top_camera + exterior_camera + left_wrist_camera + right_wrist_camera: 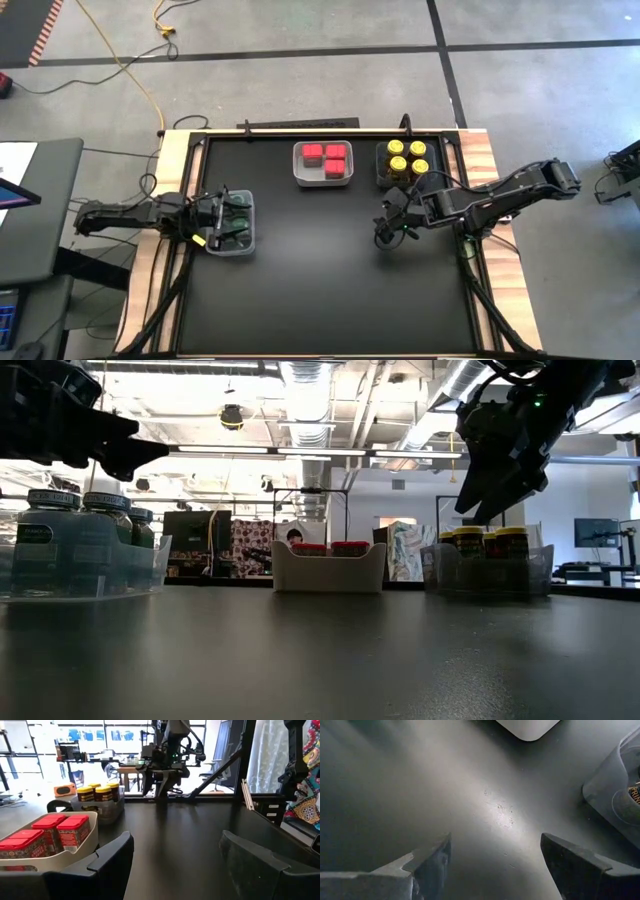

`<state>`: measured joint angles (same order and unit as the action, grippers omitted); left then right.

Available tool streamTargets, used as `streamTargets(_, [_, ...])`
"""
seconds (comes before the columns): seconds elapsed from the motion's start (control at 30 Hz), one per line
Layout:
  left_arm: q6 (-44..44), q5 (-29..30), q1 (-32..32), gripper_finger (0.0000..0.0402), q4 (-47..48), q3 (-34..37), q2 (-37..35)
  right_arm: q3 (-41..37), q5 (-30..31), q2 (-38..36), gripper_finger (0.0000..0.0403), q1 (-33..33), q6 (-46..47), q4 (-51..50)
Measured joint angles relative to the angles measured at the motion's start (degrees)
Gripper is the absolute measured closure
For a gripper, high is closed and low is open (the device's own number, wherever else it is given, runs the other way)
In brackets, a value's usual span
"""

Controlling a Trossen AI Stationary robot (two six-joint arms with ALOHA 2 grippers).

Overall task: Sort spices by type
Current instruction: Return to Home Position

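Note:
Three red square-topped boxes (324, 156) (47, 834) sit in a white tray at the table's far middle. Several yellow-lidded jars (407, 159) (485, 545) stand in a clear tray to its right. Green-lidded jars (237, 217) (78, 532) stand in a clear tray at the left edge. My left gripper (222, 221) (175, 847) hovers open just above that tray, holding nothing. My right gripper (388, 228) (495, 847) hangs open above bare table, near side of the yellow jars' tray, and is empty too.
The white tray (300, 172) and the yellow jars' clear tray (383, 178) line the far edge; the green jars' tray (250, 245) sits at the left. The dark table top (320, 270) spreads between them toward the near edge. Beyond the table lies a workshop room.

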<state>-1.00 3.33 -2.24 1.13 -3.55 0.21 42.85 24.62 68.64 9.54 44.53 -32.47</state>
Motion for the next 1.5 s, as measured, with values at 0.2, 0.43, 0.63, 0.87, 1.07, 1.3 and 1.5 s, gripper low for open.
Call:
streamTargets(0.2, [1.7, 0.2, 0.0, 0.0121, 0.8, 0.0, 0.0, 0.0, 0.0, 0.0, 0.0072, 0.0, 2.4, 0.0])
streamTargets(0.43, [2.1, 0.2, 0.0, 0.0121, 0.9, 0.0, 0.0, 0.0, 0.0, 0.0, 0.0072, 0.0, 2.4, 0.2])
streamTargets(0.63, [2.1, 0.2, 0.0, 0.0121, 1.0, 0.0, 0.0, 0.0, 1.0, 0.0, 0.0072, -1.1, -2.5, 2.9])
streamTargets(0.87, [2.1, 0.3, 0.0, 0.0121, 1.0, 0.0, 0.0, -1.3, 4.4, 0.0, 0.0072, -1.1, -16.1, 8.7])
streamTargets(1.07, [2.1, 0.3, 0.0, 0.0121, 1.1, 0.0, 0.0, -13.5, 3.6, 0.0, 0.0072, -0.6, -25.3, 35.8])
streamTargets(1.3, [2.1, 0.3, 0.0, 0.0121, 1.1, 0.1, 0.0, -22.0, -3.7, -0.3, 0.0074, 0.6, -31.0, 57.3])
streamTargets(1.5, [2.1, 0.3, 0.0, 0.0121, 1.1, 0.1, 0.0, -26.4, -11.8, -3.7, 0.0089, -0.7, -32.6, 62.1])
